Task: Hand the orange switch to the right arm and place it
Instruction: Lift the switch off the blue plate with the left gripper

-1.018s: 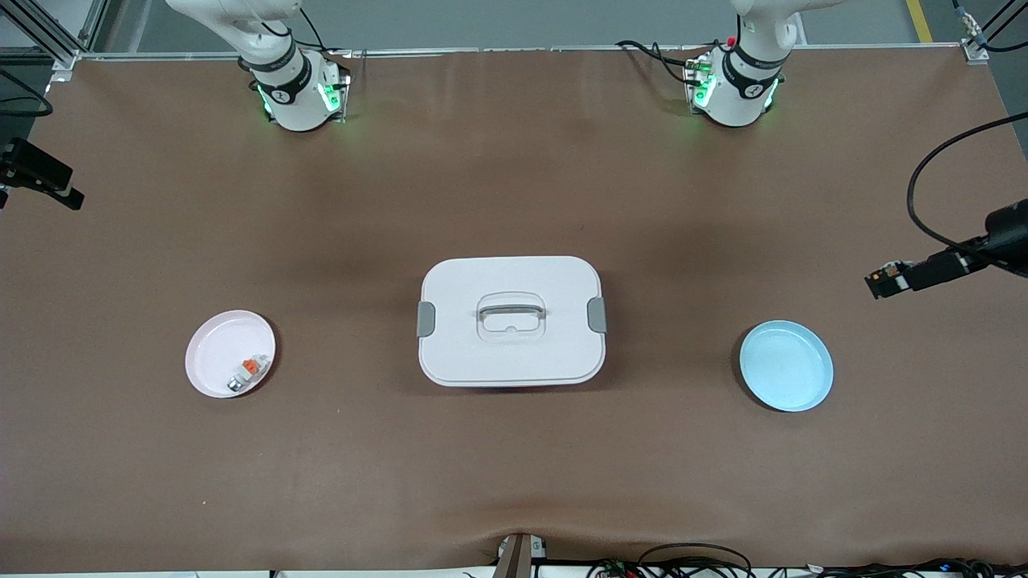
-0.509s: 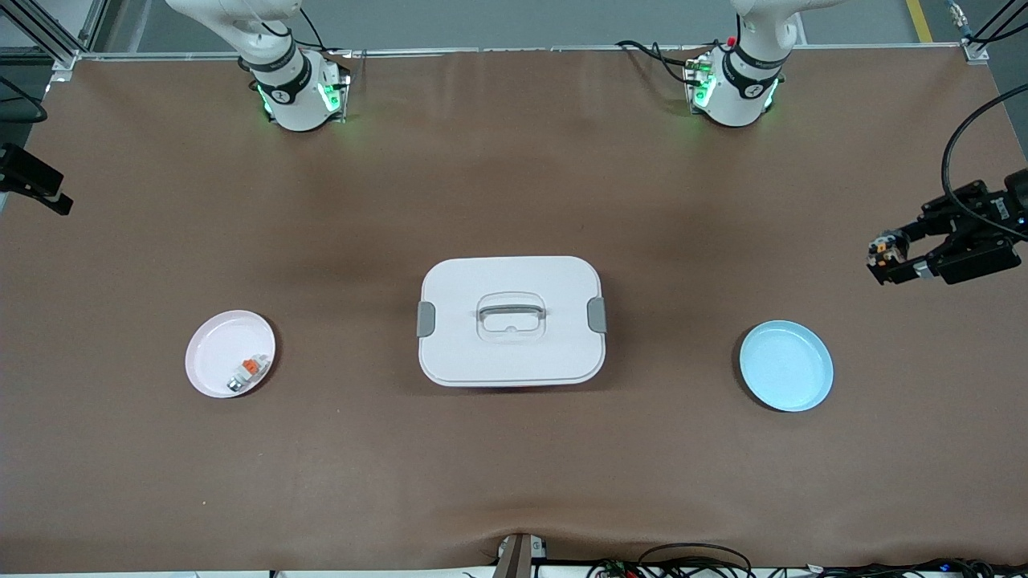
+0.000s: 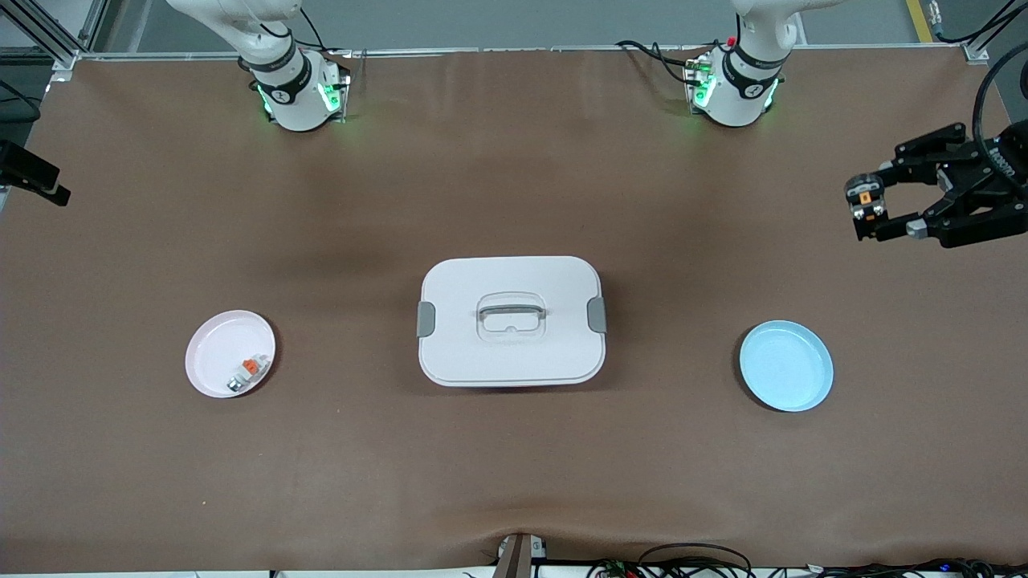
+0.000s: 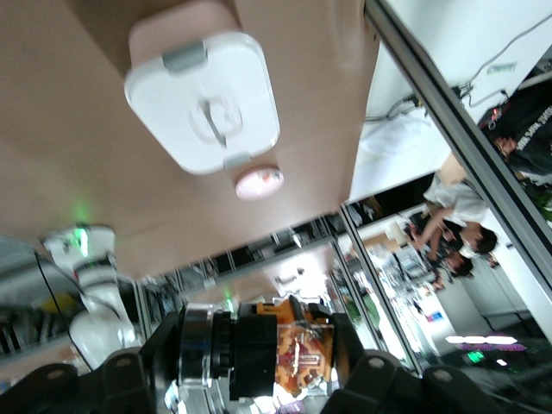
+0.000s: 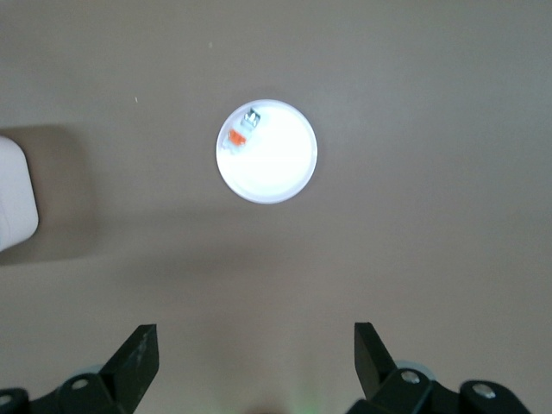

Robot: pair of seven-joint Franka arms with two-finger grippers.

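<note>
two plates (image 3: 230, 354), one lidded box (image 3: 511, 321), two arms (image 3: 277, 68)

Brown table (image 3: 514, 482), aluminium frame (image 4: 448, 129), perhaps glass partitions.

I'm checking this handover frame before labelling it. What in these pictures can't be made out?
- Right gripper: front view shows only a black piece at the edge; its wrist view shows the fingers spread, with the pink plate beyond.
- Orange switch in the left gripper: too small in the front view; in the wrist view the fingers crowd it.
- Small parts on the pink plate: too small to identify.
- White box: lid hides its contents.
</note>
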